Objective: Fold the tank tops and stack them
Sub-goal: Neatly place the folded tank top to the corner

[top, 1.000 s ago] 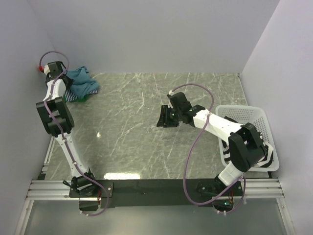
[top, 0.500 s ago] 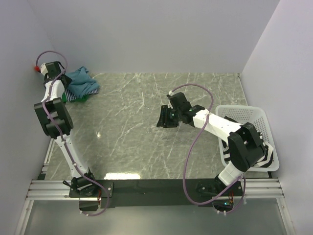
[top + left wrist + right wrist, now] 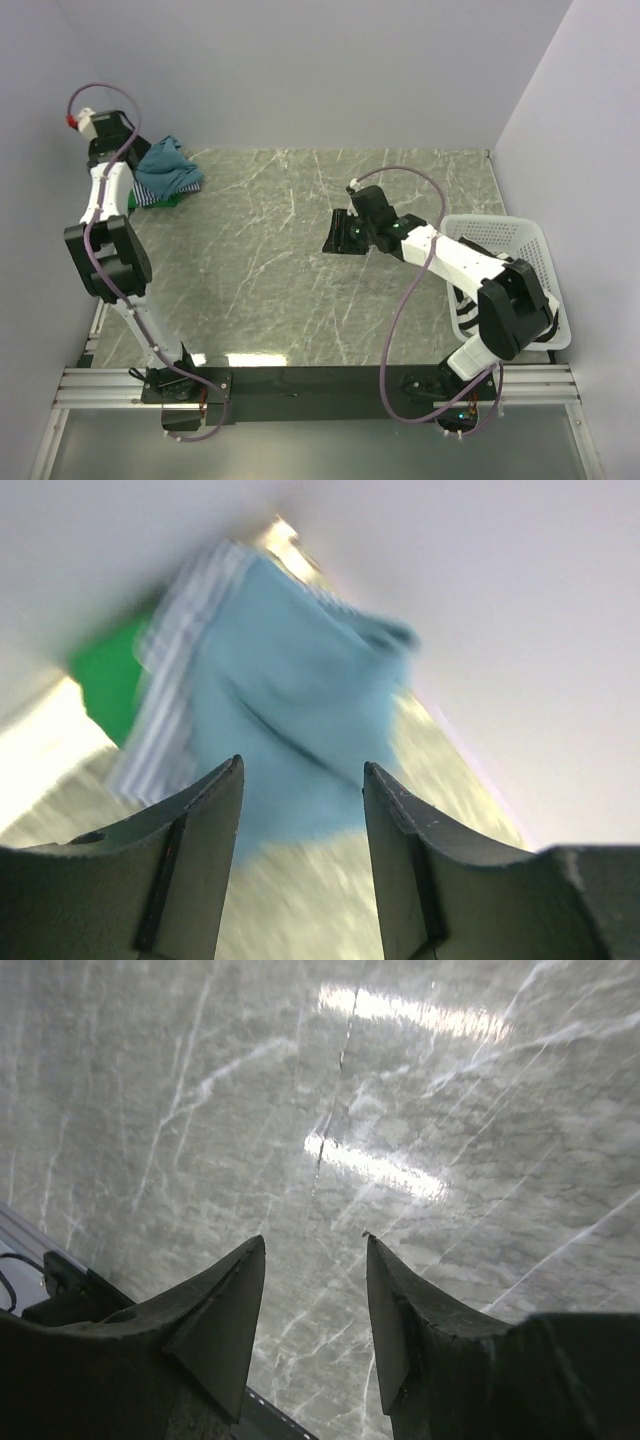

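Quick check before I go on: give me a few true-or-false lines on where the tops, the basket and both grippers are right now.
1. The teal top lies on top of the pile in the far left corner. True.
2. The left gripper is shut on the teal top. False: it is open and empty, with the top beyond it.
3. The right gripper is open over the table, holding nothing. True.
4. The basket stands at the table's left edge. False: it is at the right edge.
5. A green top shows under the pile. True.
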Robot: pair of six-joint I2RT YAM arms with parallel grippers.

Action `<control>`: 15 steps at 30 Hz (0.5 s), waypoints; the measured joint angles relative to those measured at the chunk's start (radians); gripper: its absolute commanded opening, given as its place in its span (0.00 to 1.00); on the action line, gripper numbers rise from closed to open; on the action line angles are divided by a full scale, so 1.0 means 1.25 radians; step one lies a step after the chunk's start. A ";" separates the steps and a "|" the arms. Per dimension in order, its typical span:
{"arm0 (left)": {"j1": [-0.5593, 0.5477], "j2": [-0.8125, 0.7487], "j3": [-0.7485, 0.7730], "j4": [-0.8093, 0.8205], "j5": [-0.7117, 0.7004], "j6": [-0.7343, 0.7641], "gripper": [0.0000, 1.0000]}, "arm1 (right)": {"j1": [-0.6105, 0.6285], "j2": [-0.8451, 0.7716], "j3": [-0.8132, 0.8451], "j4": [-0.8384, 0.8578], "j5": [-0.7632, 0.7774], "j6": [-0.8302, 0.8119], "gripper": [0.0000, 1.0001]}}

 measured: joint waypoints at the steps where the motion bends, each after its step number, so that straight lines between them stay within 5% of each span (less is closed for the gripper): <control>1: -0.020 -0.027 -0.025 0.002 -0.003 0.000 0.57 | 0.000 -0.011 0.000 0.001 0.007 -0.001 0.53; 7: -0.231 -0.208 -0.204 0.017 -0.012 0.000 0.57 | -0.009 -0.092 -0.016 0.019 0.050 -0.002 0.58; 11: -0.427 -0.310 -0.319 0.020 -0.022 0.006 0.57 | -0.039 -0.177 -0.054 0.022 0.076 0.003 0.74; 15: -0.556 -0.402 -0.441 0.021 -0.020 0.011 0.57 | -0.061 -0.277 -0.102 0.027 0.122 0.002 0.78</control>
